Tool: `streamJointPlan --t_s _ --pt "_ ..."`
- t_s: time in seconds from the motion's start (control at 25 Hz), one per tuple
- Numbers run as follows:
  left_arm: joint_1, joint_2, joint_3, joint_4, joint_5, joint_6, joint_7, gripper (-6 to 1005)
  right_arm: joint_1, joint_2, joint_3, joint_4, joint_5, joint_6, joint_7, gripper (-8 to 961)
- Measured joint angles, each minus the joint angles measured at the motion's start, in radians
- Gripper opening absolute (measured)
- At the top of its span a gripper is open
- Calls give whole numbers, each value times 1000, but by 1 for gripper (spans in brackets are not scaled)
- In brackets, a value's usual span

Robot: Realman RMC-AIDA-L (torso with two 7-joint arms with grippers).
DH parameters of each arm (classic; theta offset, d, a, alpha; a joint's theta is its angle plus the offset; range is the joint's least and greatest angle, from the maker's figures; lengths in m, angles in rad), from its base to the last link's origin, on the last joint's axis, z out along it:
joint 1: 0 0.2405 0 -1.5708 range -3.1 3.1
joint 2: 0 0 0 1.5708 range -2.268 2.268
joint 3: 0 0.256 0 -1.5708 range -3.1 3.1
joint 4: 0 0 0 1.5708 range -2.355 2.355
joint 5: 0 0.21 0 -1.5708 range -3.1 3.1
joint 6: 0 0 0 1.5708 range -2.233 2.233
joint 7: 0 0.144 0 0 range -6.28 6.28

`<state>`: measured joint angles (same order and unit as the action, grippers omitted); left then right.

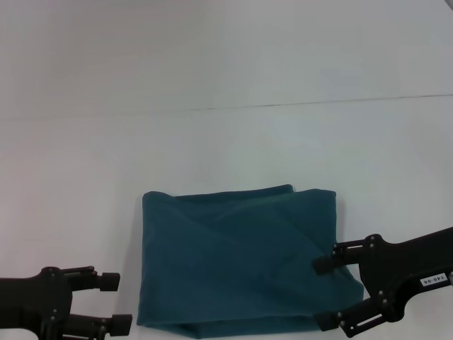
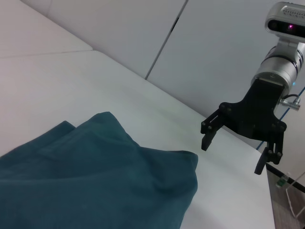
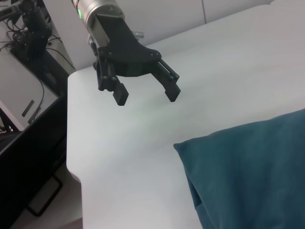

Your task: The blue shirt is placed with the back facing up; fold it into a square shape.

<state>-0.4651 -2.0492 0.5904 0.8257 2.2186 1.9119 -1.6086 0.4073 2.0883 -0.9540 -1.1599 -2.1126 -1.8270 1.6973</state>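
Folded blue shirt mid table; left gripper off its left edge, right gripper over right edge.

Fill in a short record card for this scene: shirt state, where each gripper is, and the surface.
Shirt: the blue shirt lies folded into a rough rectangle, plain side up
Left gripper: left gripper open, beside the shirt's near left corner, holding nothing
Right gripper: right gripper open, at the shirt's near right corner, holding nothing
Surface: white table
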Motion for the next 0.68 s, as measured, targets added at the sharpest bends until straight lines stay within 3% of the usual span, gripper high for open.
streamJointPlan --t_s 0.68 --pt "0 -2 0 -1 -4 -22 12 937 4 2 5 26 0 17 -19 924"
